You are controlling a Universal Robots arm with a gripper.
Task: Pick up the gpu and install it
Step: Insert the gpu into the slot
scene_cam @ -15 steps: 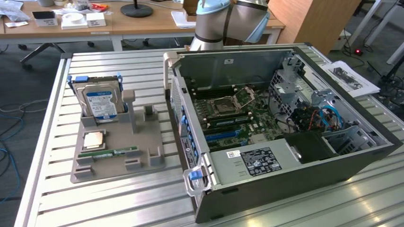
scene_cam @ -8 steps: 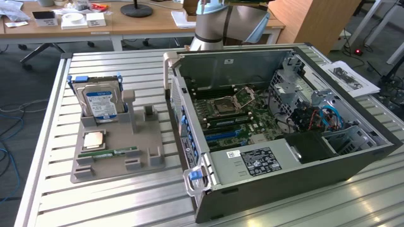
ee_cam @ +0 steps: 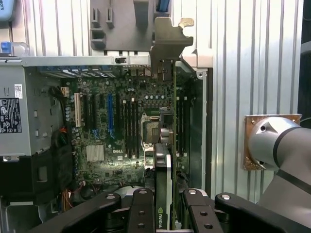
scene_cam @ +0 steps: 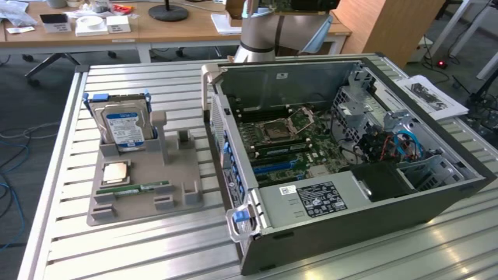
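The room has wooden desks at the back and a grey floor. In front stands a silver metal table made of long slats (scene_cam: 155, 245). On it lies a big dark computer box with its side open (scene_cam: 389, 204), so the green board full of tiny parts (scene_cam: 295, 140) inside can be seen.

Beside the box, toward the exterior view's left, sits a flat grey plastic holder (scene_cam: 140, 195). A silver hard drive with a blue label (scene_cam: 125, 125) stands up in it. A small square coppery chip (scene_cam: 115, 172) lies flat lower down, and a thin green memory stick (scene_cam: 144, 188) lies just beside the chip. A white sheet of paper (scene_cam: 432, 96) rests on the table on the far side of the box.

The silver robot arm (scene_cam: 257, 29) rises behind the box.

In the wrist view, the black gripper (ee_cam: 167, 206) is closed tight on the gpu, a thin flat dark card with a silver metal end piece (ee_cam: 167, 136). One black finger (ee_cam: 141, 208) presses on each side of it. The card is seen from its thin edge. Its silver end piece points away from the gripper, toward the wall of the box that is next to the grey holder.

The card hangs in the air over the open box, above the green board. It is not in any slot.
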